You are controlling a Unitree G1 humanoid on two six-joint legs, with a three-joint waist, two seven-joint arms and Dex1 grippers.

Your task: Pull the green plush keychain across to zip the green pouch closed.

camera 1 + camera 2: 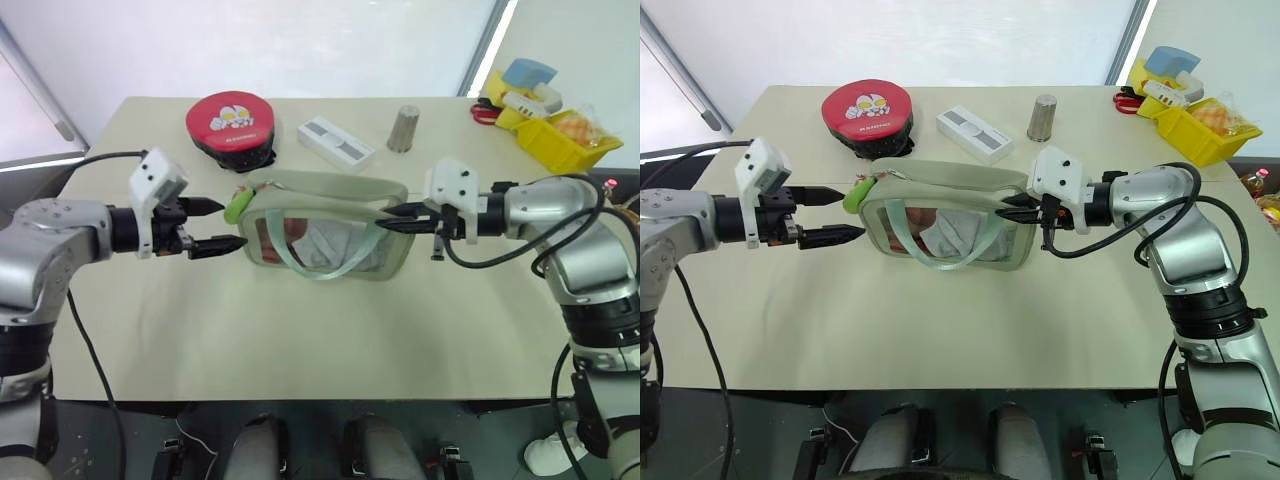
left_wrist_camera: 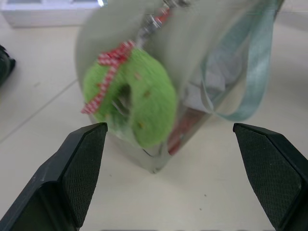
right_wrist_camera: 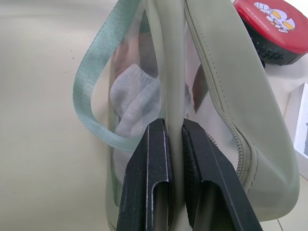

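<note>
Left eye view, layout: the green pouch stands on its long edge in the middle of the table, its long axis running side to side between the two arms, zipper along the top.
Keychain position: the green plush keychain hangs at the pouch's top corner on the robot's left, so the zipper run stretches from there toward the right end.
Left gripper: fingers spread wide, holding nothing, pointing at the pouch's left end; the keychain lies just ahead of the tips and slightly above the gap between them.
Left wrist view: the keychain, with its red-and-white ribbon, sits ahead of and between the two open fingertips, not yet touched.
Right gripper: fingers pressed together on the pouch's right end, pinching the side wall.
Right wrist view: the two black pads clamp a fold of the pouch, with the mint strap looping beside them.
Nearer arm: the left, clearly; the right is at the far end and busy as an anchor.
Key relation: my judgement is that the left gripper must advance a little and close on the keychain, then travel along the pouch's long axis toward the right gripper.
Risk: the pouch may tip or slide if the right-hand pinch slips.
</note>
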